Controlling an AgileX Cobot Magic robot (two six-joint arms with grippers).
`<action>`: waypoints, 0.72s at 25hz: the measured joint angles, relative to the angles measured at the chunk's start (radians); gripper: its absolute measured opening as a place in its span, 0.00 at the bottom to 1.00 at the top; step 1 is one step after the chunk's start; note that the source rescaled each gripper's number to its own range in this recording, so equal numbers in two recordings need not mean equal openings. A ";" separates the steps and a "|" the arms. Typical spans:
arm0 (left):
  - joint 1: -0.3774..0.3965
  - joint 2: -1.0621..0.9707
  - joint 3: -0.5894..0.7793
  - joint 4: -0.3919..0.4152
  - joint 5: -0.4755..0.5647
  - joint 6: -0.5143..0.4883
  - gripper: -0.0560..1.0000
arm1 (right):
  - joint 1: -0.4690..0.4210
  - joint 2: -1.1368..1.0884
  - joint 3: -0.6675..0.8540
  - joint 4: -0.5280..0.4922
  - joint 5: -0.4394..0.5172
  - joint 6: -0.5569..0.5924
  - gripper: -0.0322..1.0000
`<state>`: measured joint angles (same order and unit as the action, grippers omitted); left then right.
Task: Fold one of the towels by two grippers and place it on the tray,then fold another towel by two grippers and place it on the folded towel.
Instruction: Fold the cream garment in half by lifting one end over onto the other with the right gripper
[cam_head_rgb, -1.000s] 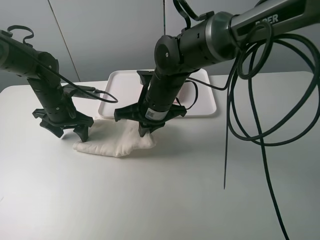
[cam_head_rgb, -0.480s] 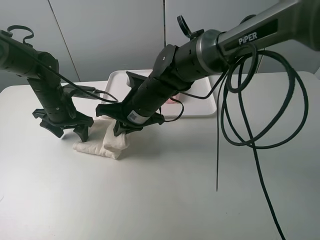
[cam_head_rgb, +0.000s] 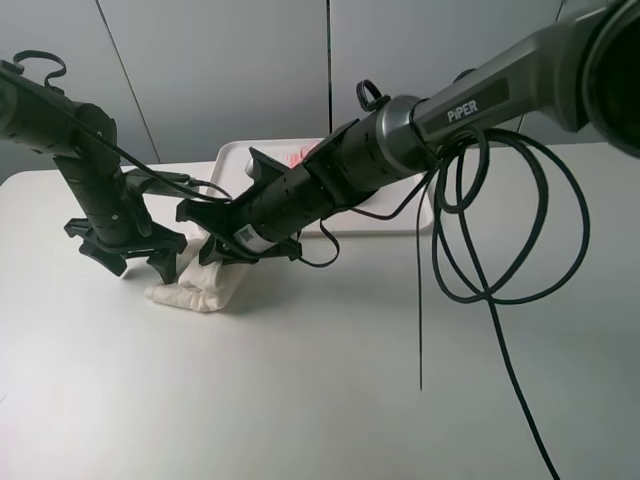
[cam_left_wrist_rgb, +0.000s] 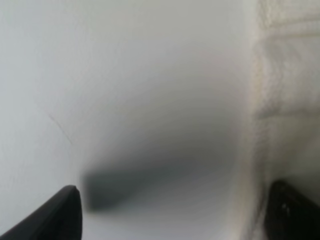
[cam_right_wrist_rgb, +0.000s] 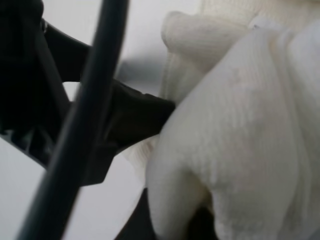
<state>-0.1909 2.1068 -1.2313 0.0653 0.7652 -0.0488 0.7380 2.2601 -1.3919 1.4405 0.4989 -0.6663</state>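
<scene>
White bench (cam_head_rgb: 300, 400). Towel (cam_head_rgb: 200, 290) on bench near tray (cam_head_rgb: 228, 160), part doubled. Right end effector (cam_head_rgb: 207, 250) clenched on towel corner; left end effector (cam_head_rgb: 143, 268) spread, beside towel edge. Soft, light, floppy: likely best pinched at corners.

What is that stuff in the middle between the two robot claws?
A bunched white towel lies between the left gripper and the right gripper, which pinches it. The exterior high view shows this.

Lab: bare white table (cam_head_rgb: 300, 400), grey wall panels (cam_head_rgb: 220, 70)
</scene>
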 joint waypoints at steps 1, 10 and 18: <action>0.000 0.000 0.000 0.000 0.002 0.000 0.97 | 0.004 0.007 0.000 0.011 0.000 -0.008 0.08; 0.000 0.000 0.000 0.000 0.004 0.000 0.97 | 0.026 0.019 -0.002 0.085 -0.033 -0.064 0.08; 0.000 0.000 0.000 0.000 0.013 0.008 0.97 | 0.027 0.019 -0.002 0.089 -0.042 -0.074 0.08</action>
<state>-0.1909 2.1068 -1.2313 0.0653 0.7786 -0.0406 0.7651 2.2788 -1.3937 1.5295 0.4573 -0.7404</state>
